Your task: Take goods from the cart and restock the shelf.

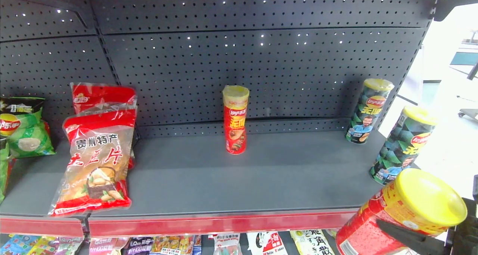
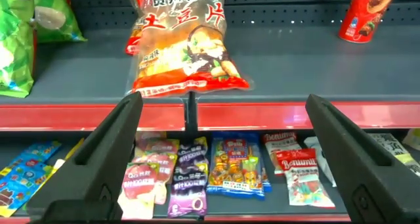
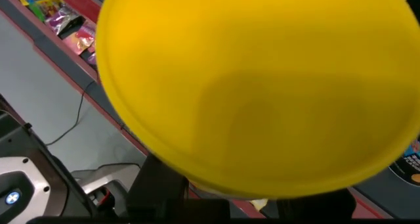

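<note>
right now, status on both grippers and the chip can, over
Left gripper open, empty. Right gripper shut on red chip can, at shelf front right. Green chip cans stand close by, shelf's right end.

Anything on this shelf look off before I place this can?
Nothing is spilled or damaged. The front green can sits at the right end of the shelf and looks tilted, though the lens may exaggerate that. The big red bag leans back, its bottom at the front lip.
</note>
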Motion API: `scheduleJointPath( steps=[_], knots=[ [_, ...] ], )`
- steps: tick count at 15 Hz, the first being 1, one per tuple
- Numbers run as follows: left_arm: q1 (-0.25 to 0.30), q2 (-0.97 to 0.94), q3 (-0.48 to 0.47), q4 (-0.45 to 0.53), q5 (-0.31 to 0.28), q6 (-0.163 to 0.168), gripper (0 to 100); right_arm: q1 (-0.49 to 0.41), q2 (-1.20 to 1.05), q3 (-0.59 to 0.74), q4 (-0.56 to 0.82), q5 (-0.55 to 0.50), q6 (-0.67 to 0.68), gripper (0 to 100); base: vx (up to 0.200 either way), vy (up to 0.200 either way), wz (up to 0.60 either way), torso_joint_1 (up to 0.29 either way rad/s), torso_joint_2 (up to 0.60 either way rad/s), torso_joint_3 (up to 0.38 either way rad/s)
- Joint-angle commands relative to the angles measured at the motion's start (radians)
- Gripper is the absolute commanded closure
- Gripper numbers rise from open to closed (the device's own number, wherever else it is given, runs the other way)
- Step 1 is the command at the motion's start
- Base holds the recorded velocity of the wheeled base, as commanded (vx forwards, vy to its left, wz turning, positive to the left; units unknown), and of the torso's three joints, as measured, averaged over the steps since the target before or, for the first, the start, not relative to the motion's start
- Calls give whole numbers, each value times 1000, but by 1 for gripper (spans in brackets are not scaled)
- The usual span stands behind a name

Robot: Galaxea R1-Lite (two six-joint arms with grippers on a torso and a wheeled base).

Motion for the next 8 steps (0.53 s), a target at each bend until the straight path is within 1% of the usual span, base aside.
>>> scheduleJointPath(
  steps=[1,8],
  knots=[
    [2,1,0,0,-1,2,0,-26,2,3,0,0,1,100,0,0,0,0,0,0],
    [2,1,0,0,0,1,0,-46,3,6,0,-1,3,100,0,0,0,0,0,0]
  ],
)
